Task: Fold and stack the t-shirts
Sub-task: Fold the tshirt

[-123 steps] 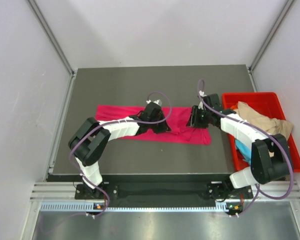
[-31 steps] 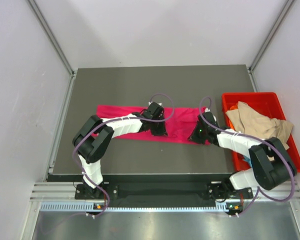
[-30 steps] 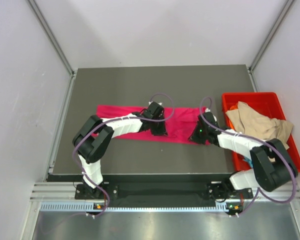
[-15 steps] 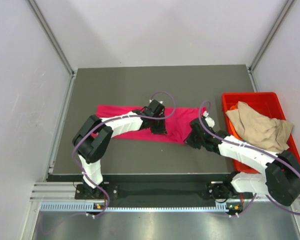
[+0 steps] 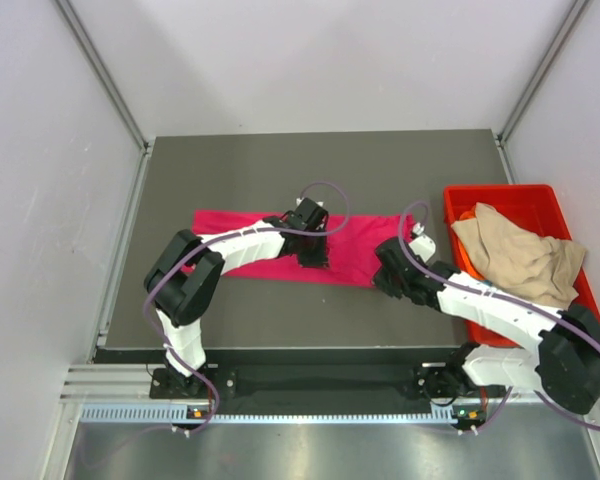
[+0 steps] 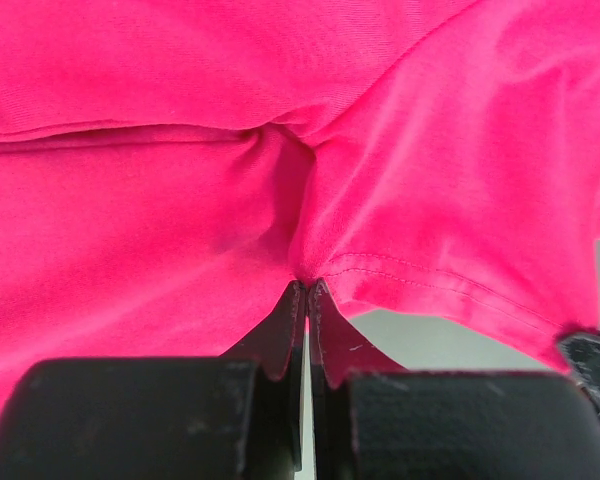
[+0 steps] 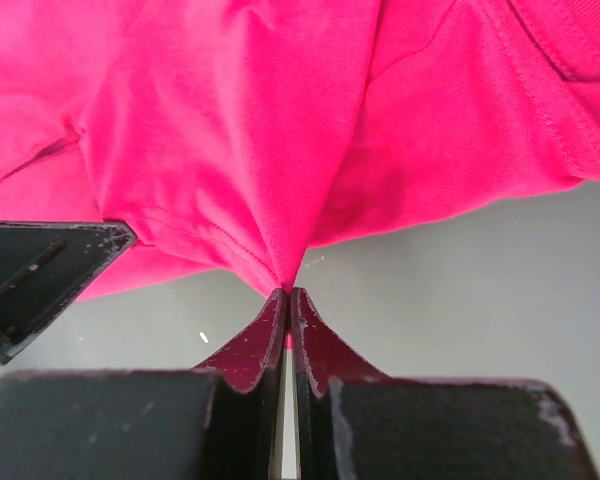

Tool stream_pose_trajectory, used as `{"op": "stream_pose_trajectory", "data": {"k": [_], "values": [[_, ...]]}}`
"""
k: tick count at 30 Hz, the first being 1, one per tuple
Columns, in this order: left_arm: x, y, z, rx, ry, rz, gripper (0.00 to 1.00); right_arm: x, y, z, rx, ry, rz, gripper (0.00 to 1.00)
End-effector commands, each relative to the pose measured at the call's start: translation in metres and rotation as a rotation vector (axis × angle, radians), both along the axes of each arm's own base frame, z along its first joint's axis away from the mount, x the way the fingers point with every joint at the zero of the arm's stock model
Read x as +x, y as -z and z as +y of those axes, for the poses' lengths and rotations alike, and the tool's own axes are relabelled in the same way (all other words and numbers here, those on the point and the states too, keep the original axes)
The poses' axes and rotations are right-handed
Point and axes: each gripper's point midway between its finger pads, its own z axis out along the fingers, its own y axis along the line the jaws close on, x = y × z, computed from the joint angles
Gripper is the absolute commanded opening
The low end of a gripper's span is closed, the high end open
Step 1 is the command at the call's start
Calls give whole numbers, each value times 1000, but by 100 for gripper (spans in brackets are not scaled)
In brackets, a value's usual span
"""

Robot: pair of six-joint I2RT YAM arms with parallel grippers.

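Observation:
The magenta-pink t-shirt (image 5: 242,240) lies as a long band across the middle of the dark table. My left gripper (image 5: 314,262) is shut on its near hem at mid-length; the wrist view shows the cloth (image 6: 400,200) bunched at the closed tips (image 6: 307,285). My right gripper (image 5: 383,280) is shut on the shirt's right end near the near edge, with cloth (image 7: 280,130) pulled into a peak at its tips (image 7: 286,291). A tan-beige t-shirt (image 5: 515,255) lies heaped in the red bin. Some orange cloth shows beside it; no turquoise shirt shows clearly.
The red plastic bin (image 5: 500,192) stands at the table's right edge, right of my right arm. The dark table (image 5: 280,170) is framed by metal rails and pale walls on three sides.
My right gripper has moved toward the near side and shut on the shirt's right end. My left gripper has stayed nearly in place.

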Motion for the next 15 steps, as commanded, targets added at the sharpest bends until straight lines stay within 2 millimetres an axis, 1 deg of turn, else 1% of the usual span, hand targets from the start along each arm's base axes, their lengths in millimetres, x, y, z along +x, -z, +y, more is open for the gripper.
{"op": "stream_pose_trajectory", "data": {"k": [1,4,8,11,15], "values": [[10,-30,1,-24,-2,-59,0,6,-24,4,34,24,-63,0],[8,-27,3,-15,-2,-49,0,2,-20,8,48,20,-47,0],[11,-34,9,-3,-17,-76,0,-2,-20,14,68,19,-46,0],[12,-34,10,3,-13,-72,0,-4,-18,17,78,25,-38,0],[10,-36,12,7,-3,-71,0,-9,-11,20,92,37,-21,0]]}}
